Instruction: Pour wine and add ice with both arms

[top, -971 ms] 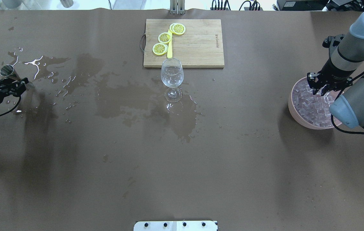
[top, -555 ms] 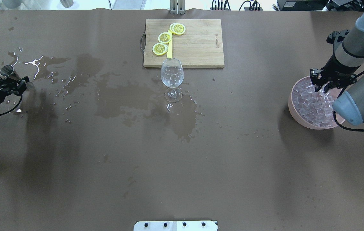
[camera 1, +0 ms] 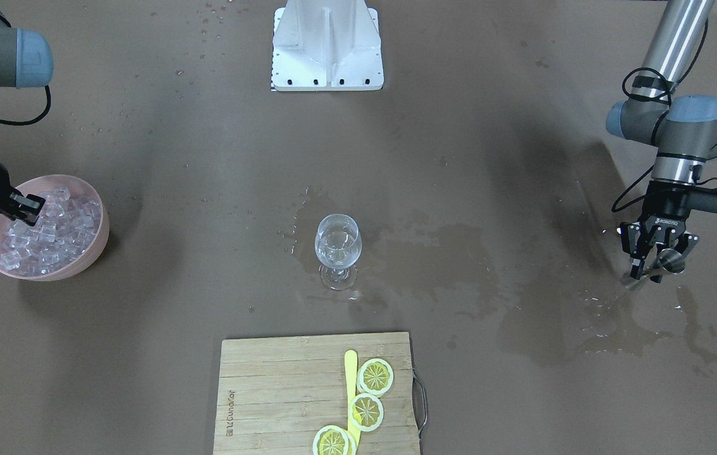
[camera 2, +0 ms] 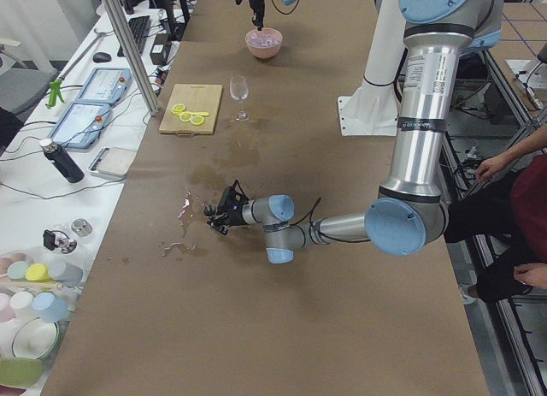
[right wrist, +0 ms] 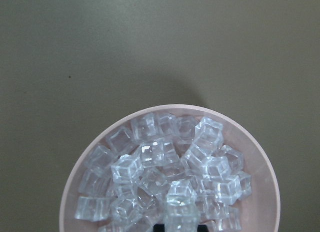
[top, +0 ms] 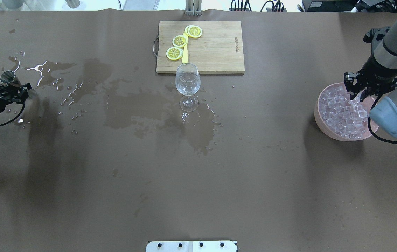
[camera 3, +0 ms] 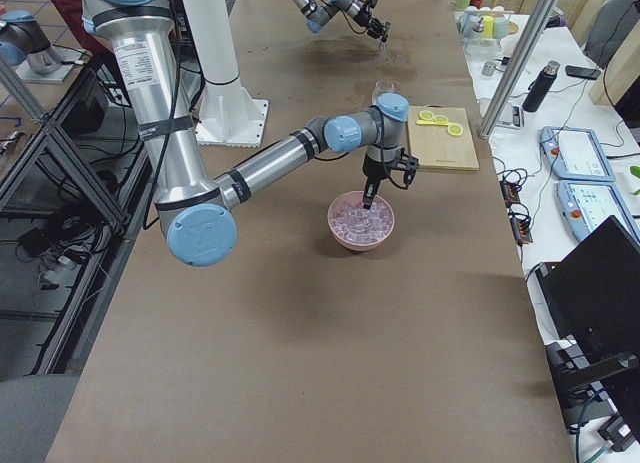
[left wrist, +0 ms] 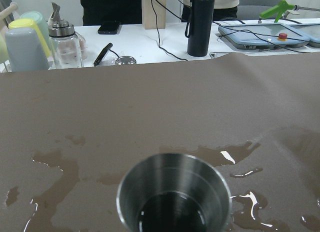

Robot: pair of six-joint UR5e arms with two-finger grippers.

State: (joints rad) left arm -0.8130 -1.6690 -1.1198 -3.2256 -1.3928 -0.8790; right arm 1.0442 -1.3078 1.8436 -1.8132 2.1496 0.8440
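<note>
Pink plastic forms the bowl (top: 317,112) at the table's right end, and the ice (top: 341,114) fills it in a loose heap. The right gripper (top: 356,95) hangs over the bowl's ice with its fingers pointing down and close together. A cube is clamped between them. The wine glass (top: 187,83) stands upright at mid-table with its mouth facing up and holds a small measure of clear wine (camera 1: 336,251). It lies well apart from the bowl, toward the robot's left. Judged from this layout, the next move is a sideways carry across the bare table (top: 261,105), ending above the glass mouth. The cutting board (top: 216,49) lies just beyond the glass foot, so open room exists on the near side and on both flanks. The left gripper (camera 1: 652,268) is closing on a steel measuring cup (camera 1: 669,260) at the far left end, well clear of that path. Wet patches (top: 198,129) surround the glass foot.
</note>
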